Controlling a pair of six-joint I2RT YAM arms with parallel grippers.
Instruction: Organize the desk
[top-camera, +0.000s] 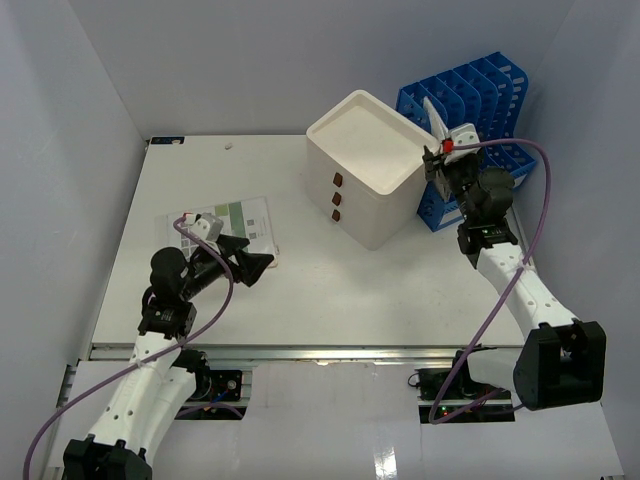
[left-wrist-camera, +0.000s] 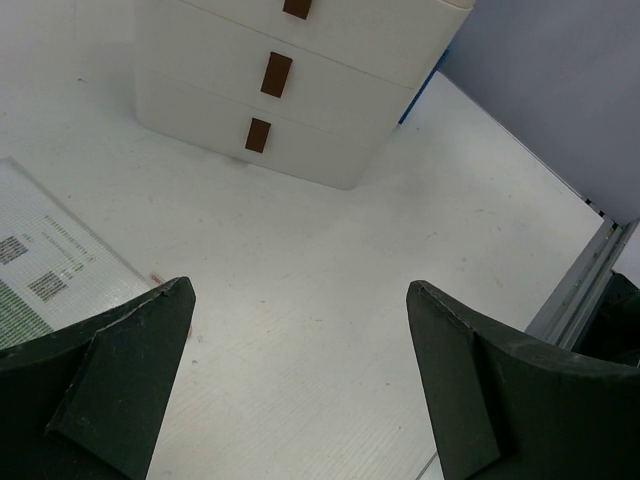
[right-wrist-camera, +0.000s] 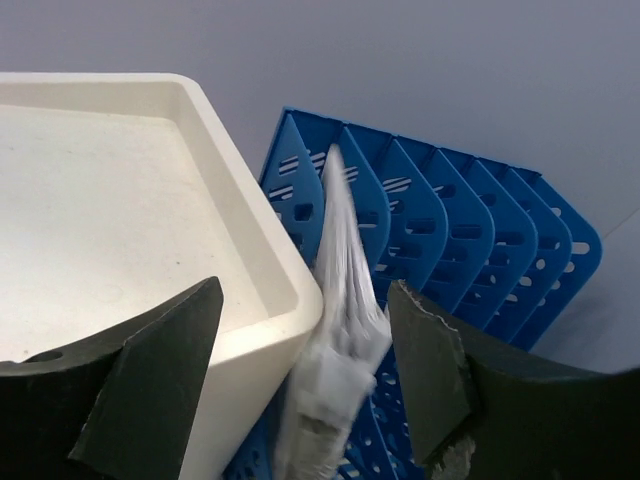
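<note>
From above, the large flat white desk (top-camera: 330, 290) carries a printed paper sheet (top-camera: 235, 220) just beside my left gripper (top-camera: 255, 255). At the left wrist, its jaws stand wide and empty over bare tabletop. At the right wrist, my right gripper (right-wrist-camera: 305, 290) stands parted around a white paper bundle (right-wrist-camera: 335, 240) in the blue slotted plastic rack (right-wrist-camera: 450, 230), just beside the white cube-shaped drawer box (right-wrist-camera: 150, 200). I fear a finger could catch the bundle and drag it out.

The desk (top-camera: 350, 290) is matt white, the drawer box (top-camera: 365, 160) smooth plastic, the rack (top-camera: 480, 85) blue plastic
</note>
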